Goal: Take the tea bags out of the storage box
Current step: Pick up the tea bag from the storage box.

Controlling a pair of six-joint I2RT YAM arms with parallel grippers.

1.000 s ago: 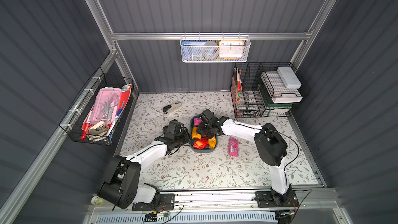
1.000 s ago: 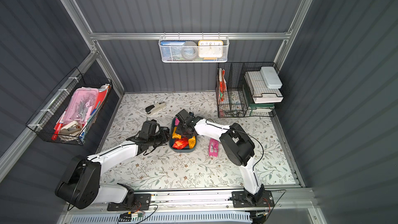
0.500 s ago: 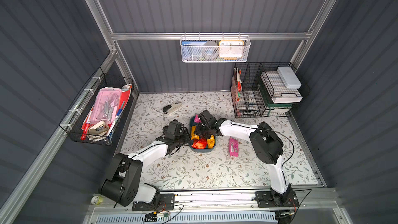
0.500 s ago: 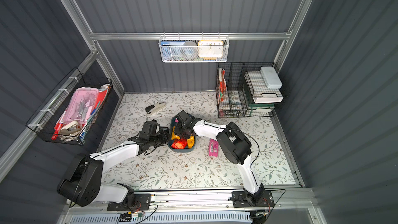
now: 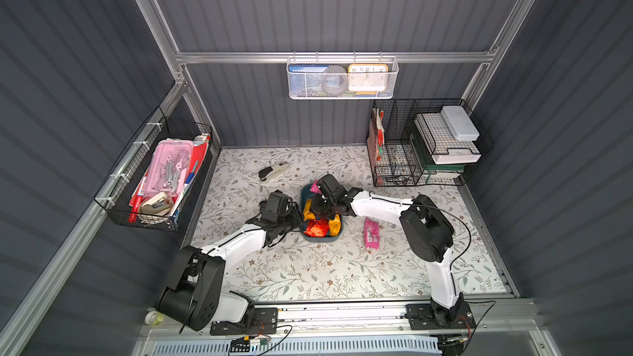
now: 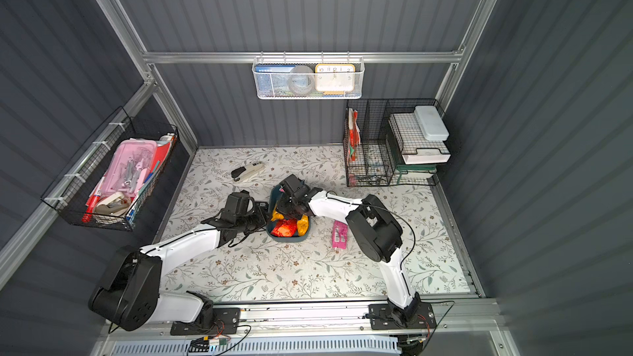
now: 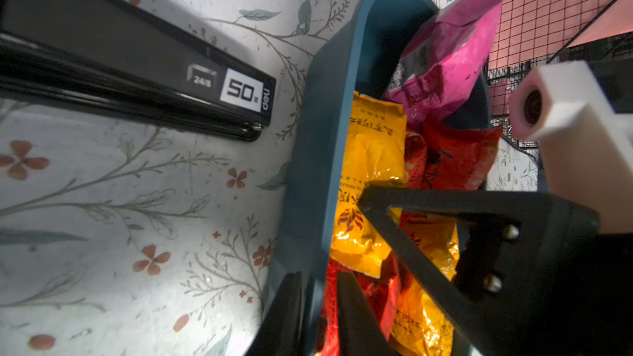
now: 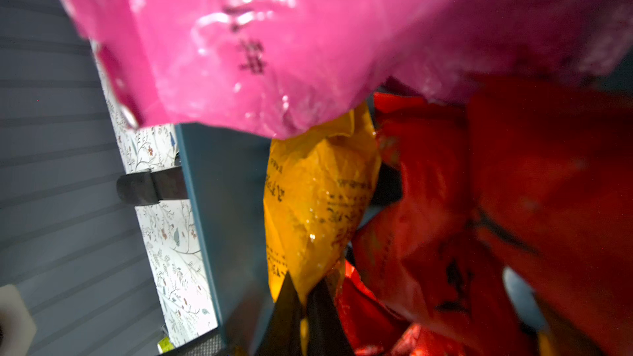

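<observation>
Gripping the left wall of the storage box (image 7: 308, 166): left pincer (image 7: 318, 277), one finger outside, one inside. Box, middle of the surface (image 5: 308, 275): red and yellow tea bags (image 5: 317, 227) heaped inside, a tilted pink tea bag (image 7: 448, 53) at its far end. Above it, right pincer (image 8: 303, 297): closed on the edge of a yellow tea bag (image 8: 315, 200) inside the box. Right of the box, apart: loose pink tea bag (image 5: 371, 233), flat on the surface.
</observation>
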